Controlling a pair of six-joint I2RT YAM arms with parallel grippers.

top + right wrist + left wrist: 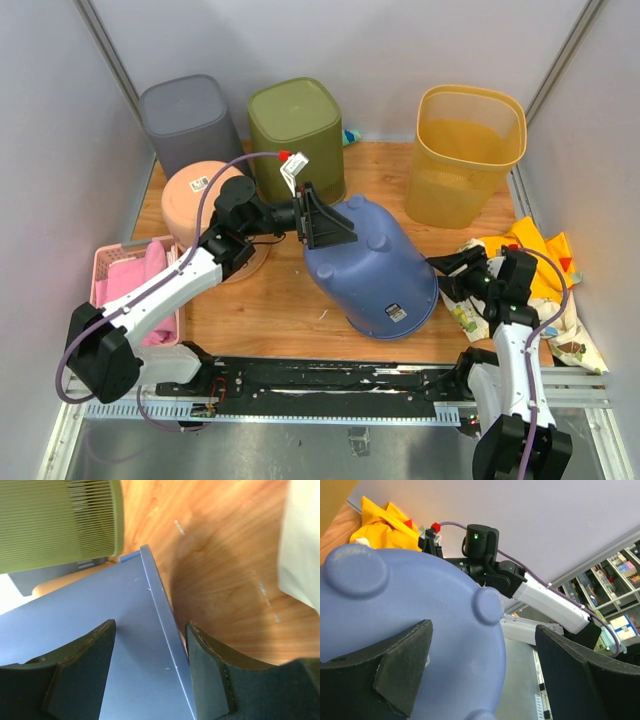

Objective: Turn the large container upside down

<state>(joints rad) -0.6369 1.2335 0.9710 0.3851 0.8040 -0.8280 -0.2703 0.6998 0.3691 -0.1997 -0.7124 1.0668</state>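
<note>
Your blue container point(375, 265) is lying tipped on its side mid-table, its base pointing far-left and its rim near-right. Your left gripper point(325, 218) is sitting spread wide at the base. Your right gripper point(452, 275) is straddling the rim, jaws apart.

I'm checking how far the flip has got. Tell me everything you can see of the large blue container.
The large blue container looks like smooth, opaque plastic, with rounded corners and round knob feet on its base. It lies tilted on the wooden table, base raised toward the back left, rim down at the front right, a white label near the rim. The left gripper, jaws open, straddles the base edge; the right gripper, jaws open, straddles the rim. Contact cannot be told.
</note>
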